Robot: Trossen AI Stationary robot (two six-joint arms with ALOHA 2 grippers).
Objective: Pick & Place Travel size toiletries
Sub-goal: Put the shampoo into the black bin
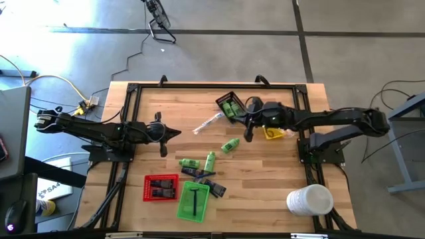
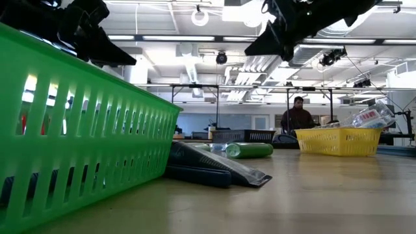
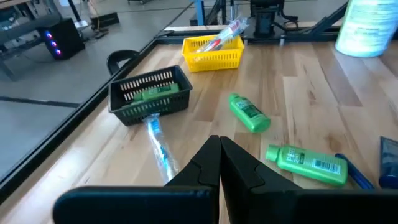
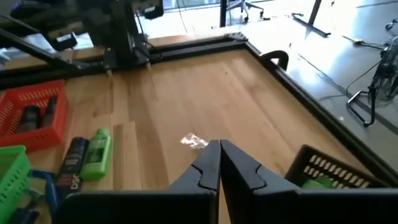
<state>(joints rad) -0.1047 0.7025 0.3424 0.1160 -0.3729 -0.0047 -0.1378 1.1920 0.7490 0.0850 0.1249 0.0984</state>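
Observation:
The toiletries lie loose on the wooden table: green bottles [image 1: 230, 145] [image 1: 210, 160] [image 1: 190, 162], dark packets [image 1: 207, 180] and a clear-wrapped stick [image 1: 208, 123]. Two more green bottles lie in the black tray [image 1: 230, 105]. A clear-wrapped item [image 3: 224, 34] sticks out of the yellow tray [image 3: 212, 53]. My left gripper [image 1: 174, 133] hangs shut above the table's left half, left of the stick. My right gripper [image 1: 247, 125] hangs shut beside the black tray, above the table. Neither holds anything.
A red tray [image 1: 161, 187] with dark pieces and a green tray [image 1: 194, 201] with a thin dark piece stand near the front edge. A big white cylinder [image 1: 309, 199] lies at the front right. A black frame [image 1: 133, 89] borders the table. A person [image 2: 298, 117] sits in the room behind.

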